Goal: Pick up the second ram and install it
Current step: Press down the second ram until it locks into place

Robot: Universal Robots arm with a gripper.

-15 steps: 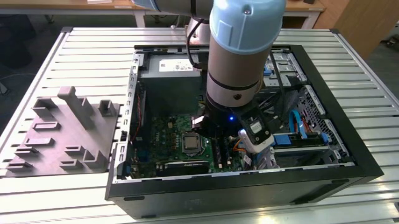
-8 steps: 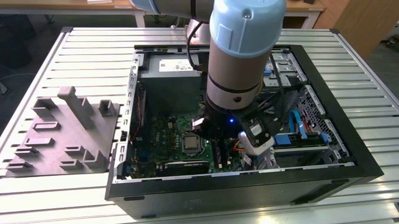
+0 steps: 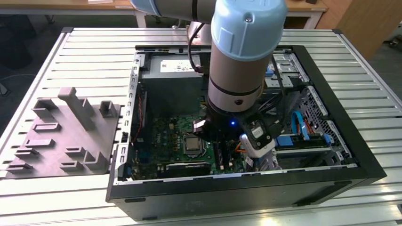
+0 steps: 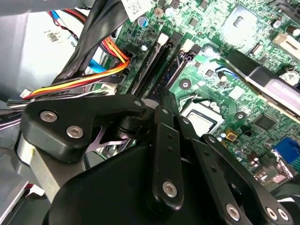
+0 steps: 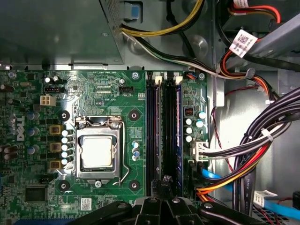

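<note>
First wrist view: flat dark second ram (image 5: pixel 166 136) (slotted upright).

The long, thin, dark second ram stick (image 5: pixel 166 136) stands edge-down in the green motherboard's (image 5: pixel 93 93) slots, beside the processor socket (image 5: pixel 97 152).

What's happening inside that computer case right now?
The robot arm is reaching down into the open computer case, with its gripper right above the memory slots next to the processor socket. Dark sticks sit in those slots. The grey parts holder stands outside the case.
</note>
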